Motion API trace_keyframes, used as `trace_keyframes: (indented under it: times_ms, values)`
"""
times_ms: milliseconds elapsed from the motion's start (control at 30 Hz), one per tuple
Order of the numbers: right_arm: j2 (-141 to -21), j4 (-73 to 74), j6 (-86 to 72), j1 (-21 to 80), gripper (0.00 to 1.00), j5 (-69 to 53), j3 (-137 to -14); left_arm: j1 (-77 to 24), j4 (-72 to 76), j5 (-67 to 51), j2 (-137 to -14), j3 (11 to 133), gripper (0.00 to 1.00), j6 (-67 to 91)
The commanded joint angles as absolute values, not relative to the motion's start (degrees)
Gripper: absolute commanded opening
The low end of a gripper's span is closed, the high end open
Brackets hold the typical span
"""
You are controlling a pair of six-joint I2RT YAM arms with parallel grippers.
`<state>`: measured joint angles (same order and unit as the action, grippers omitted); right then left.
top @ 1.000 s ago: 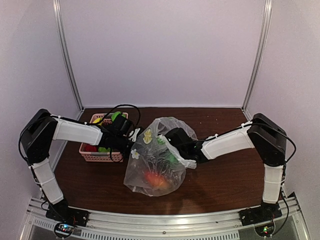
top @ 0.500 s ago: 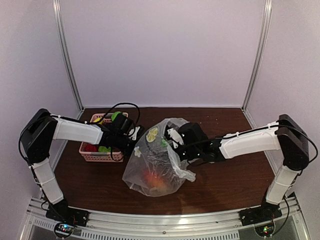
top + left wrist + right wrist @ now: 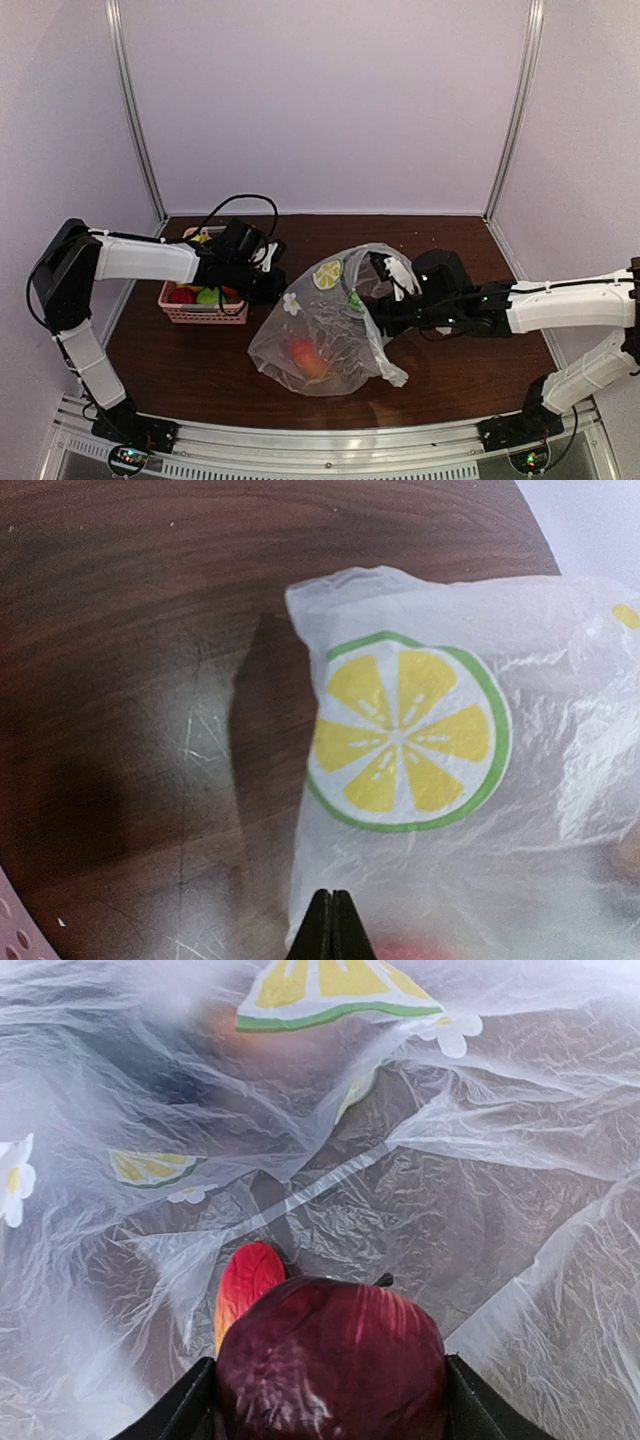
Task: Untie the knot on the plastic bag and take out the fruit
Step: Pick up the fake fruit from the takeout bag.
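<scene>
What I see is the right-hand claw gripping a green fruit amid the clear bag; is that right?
Not quite. The fruit in the right gripper is dark red, not green; the right wrist view shows it. It is indeed gripped amid the clear plastic bag.

right arm (image 3: 560,305) withdrawn rightward, plastic bag (image 3: 335,350) stretched

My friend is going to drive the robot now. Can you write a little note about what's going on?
Left gripper: shut, empty, next to the plastic bag at its left edge.
Right gripper: shut on the dark red fruit, with bag film all around it.
Done: no knot shows, and the bag looks open.
Left to do: lift this fruit clear, then fetch the orange-red piece lying in the bag.
</scene>
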<state>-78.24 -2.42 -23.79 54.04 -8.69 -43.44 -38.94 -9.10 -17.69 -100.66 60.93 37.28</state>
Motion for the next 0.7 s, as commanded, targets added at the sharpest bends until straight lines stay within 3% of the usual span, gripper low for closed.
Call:
trace_keyframes:
  times_ms: [0, 200, 367, 667]
  values:
    - [-69.98, -2.32, -25.96, 54.32, 0.48, -9.2, -41.24, -38.75, -12.35, -15.81, -97.58, 64.5, 0.05, 33.02]
    - [-61.9, 1.03, -25.56, 54.32, 0.5, -8.23, -41.25, -38.75, -18.73, -11.0, -91.13, 67.32, 0.29, 29.47]
    - [-59.73, 4.39, -24.71, 54.32, 0.51, -7.3, -42.92, -38.72, -22.38, -8.78, -84.46, 69.09, 0.6, 28.69]
    - [-64.32, 2.33, -25.35, 54.29, 0.5, -8.93, -42.58, -41.88, -12.28, -27.78, -76.6, 68.42, 0.88, 28.1]
